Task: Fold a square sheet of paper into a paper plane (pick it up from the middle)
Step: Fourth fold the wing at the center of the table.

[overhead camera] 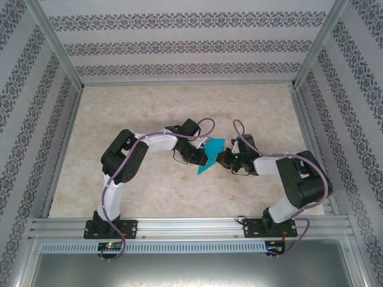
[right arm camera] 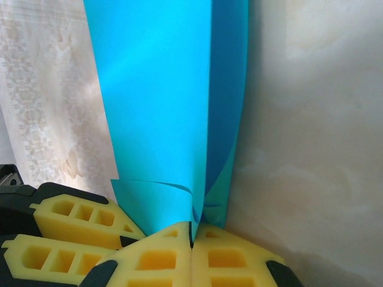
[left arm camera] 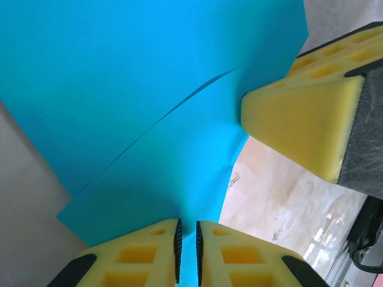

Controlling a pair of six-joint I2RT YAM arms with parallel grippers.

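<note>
Left gripper (left arm camera: 187, 245) is part open around the teal paper sheet (overhead camera: 210, 154) and right gripper pinches it tight above the bench's (overhead camera: 149, 107) middle, so I'd close the left one, then move them together, gently.

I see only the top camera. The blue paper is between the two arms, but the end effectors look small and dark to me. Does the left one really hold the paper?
Observer: Not yet. In the left wrist view the left end effector is part open around the paper; the sheet runs between its two black pads.
Operator: And the right one?
Observer: The right end effector is shut on the paper; its yellow fingers meet with the near edge pinched between them.
Operator: Is the sheet flat or folded?
Observer: Folded. In the right wrist view a lighter face and a darker face meet along a straight crease running away from the fingers.
</note>
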